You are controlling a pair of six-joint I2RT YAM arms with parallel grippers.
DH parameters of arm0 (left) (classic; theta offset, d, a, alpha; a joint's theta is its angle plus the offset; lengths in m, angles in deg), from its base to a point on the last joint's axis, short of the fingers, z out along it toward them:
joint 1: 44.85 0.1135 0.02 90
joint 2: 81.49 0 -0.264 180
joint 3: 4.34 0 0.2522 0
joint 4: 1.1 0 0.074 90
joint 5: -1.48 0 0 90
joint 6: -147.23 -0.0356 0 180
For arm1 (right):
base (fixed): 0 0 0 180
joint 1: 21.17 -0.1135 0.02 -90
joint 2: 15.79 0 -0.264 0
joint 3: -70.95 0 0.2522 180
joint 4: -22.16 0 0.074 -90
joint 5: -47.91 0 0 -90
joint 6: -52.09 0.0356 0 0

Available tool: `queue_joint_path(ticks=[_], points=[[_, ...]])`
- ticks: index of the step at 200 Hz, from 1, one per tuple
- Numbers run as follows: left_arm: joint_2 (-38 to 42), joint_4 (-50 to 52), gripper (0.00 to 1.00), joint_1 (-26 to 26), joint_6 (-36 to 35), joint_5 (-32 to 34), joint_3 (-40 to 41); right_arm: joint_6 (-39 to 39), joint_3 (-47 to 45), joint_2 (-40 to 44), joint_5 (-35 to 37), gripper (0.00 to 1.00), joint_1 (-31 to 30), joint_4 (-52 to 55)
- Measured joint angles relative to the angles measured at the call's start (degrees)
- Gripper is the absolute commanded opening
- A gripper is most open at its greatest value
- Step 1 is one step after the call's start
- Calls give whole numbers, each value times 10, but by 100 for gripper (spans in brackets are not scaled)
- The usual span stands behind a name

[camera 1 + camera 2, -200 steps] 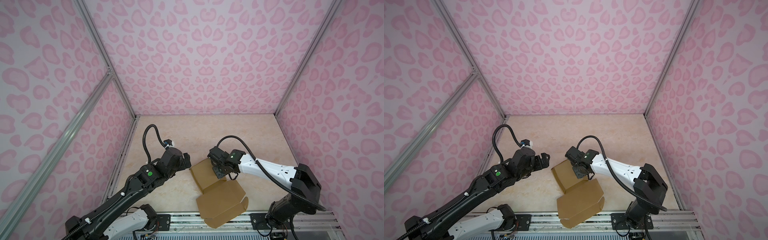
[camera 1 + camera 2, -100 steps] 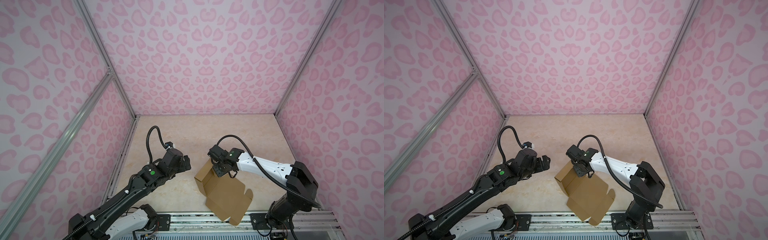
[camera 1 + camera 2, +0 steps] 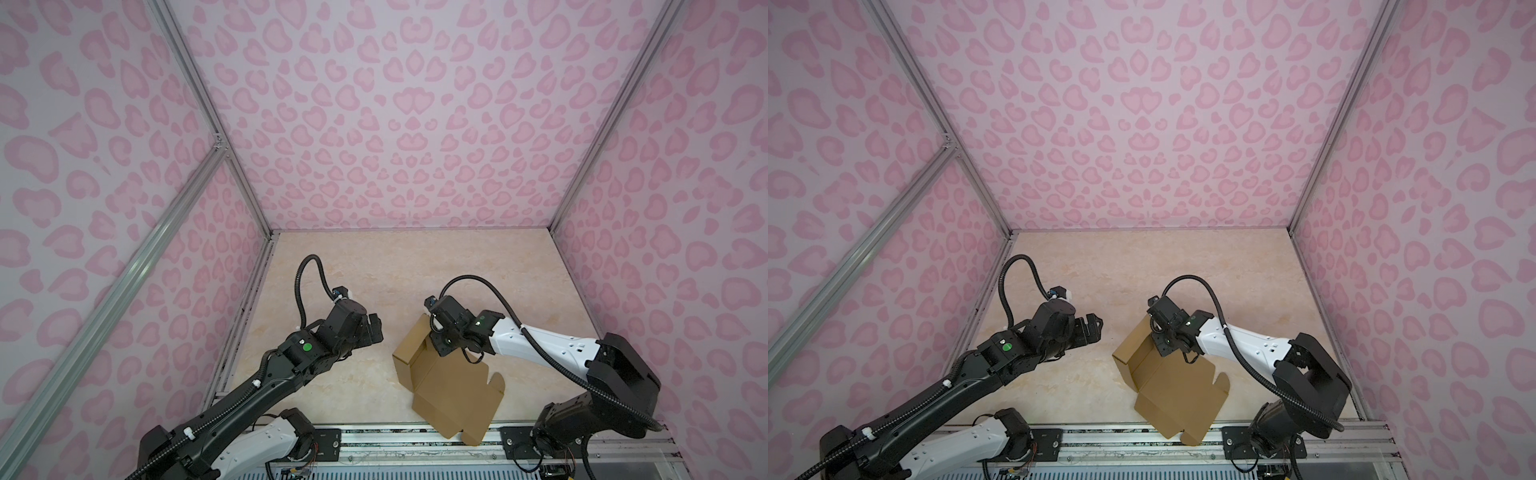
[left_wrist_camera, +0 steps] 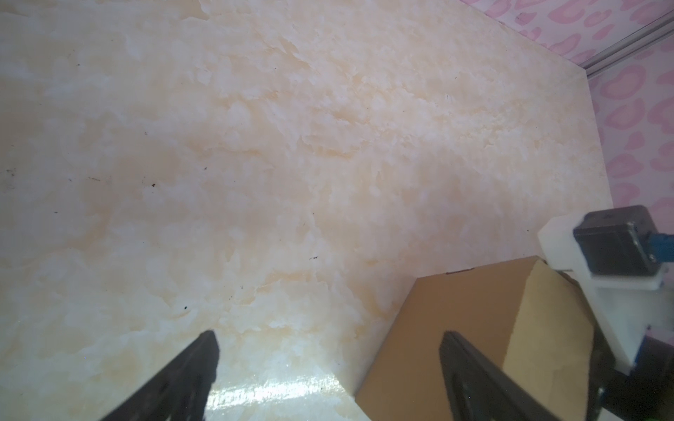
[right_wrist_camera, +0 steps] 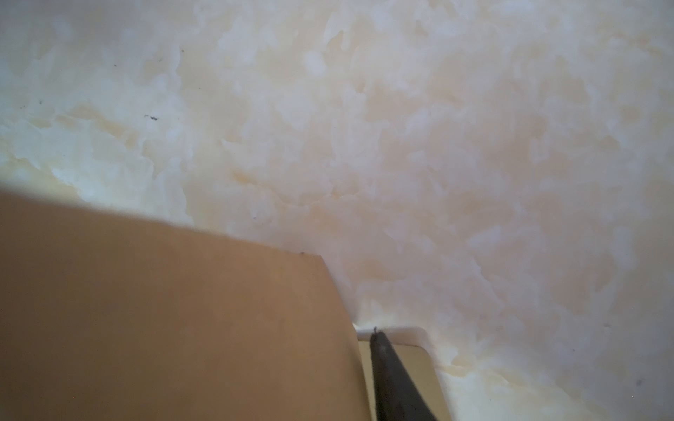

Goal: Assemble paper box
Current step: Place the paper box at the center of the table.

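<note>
About halfway, seemingly. Near the front edge of the bench [image 3: 374,270], right of middle: the paper box [image 3: 453,386], walls raised at its far end, lid panel lying open, overhanging that edge. Yet to do: folding the lid over, tucking flaps. Left jaws spread wide, empty, well apart from the cardboard; right jaws at the far wall, grip impossible to tell.

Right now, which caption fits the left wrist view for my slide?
Open left gripper hovers over the marbled table, near the brown paper box.
</note>
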Motion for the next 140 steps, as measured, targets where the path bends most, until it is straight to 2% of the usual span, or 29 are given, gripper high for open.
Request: queue_joint_path(ticks=[31,73,97,140], points=[[-3,-9,97,0,0,-13,11,-19,-39,20,-30,35,4,-58],[-12,-27,97,1,1,-26,13,-28,-51,14,-45,27,5,-103],[-14,-33,97,2,3,-36,17,-29,-53,19,-45,34,5,-112],[-12,-41,97,2,3,-40,21,-38,-108,69,-44,38,7,-151]])
